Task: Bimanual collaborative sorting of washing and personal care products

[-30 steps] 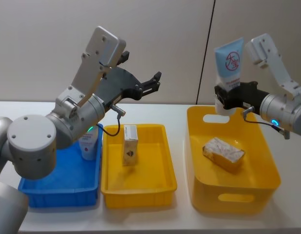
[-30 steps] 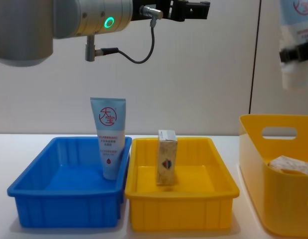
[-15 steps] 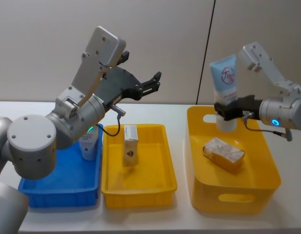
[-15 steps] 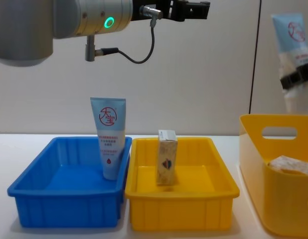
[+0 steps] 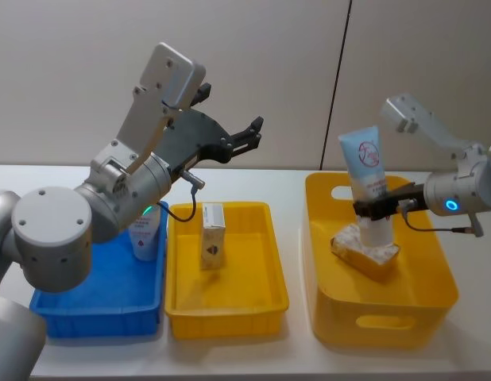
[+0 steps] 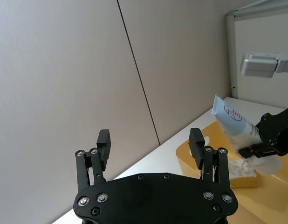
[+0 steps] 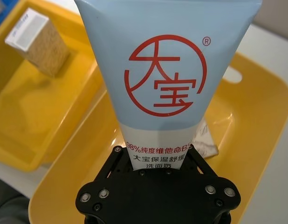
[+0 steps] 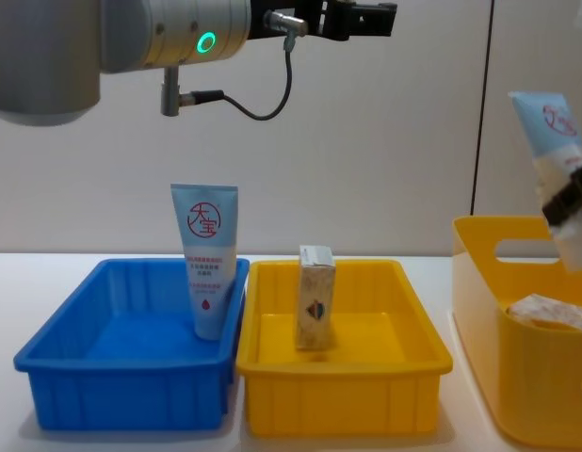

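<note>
A pale-blue tube (image 5: 365, 171) with a red round logo stands cap-down and tilted in the right gripper (image 5: 378, 211), whose fingers are clamped on its lower body just above the white cap (image 5: 377, 234). The cap sits inside the tall yellow bin (image 5: 436, 266), directly over the pale wrapped pack (image 5: 386, 254) lying on the bin floor; whether the two touch cannot be told. Open floor lies on both sides of the pack, and the bin's handled back wall rises just behind the gripper. Against the frame a second ago, the tube has come down, its cap now below the rim, and leans more. Well away on the left, the left gripper (image 5: 249, 135) hangs high with fingers spread apart and nothing between them, unchanged. Below it a cream carton (image 5: 212, 236) stands upright in the shallow yellow tray (image 5: 230, 305), clear of every wall; beside that, a second tube (image 8: 206, 259) stands against the blue tray (image 8: 121, 395) right wall
</note>
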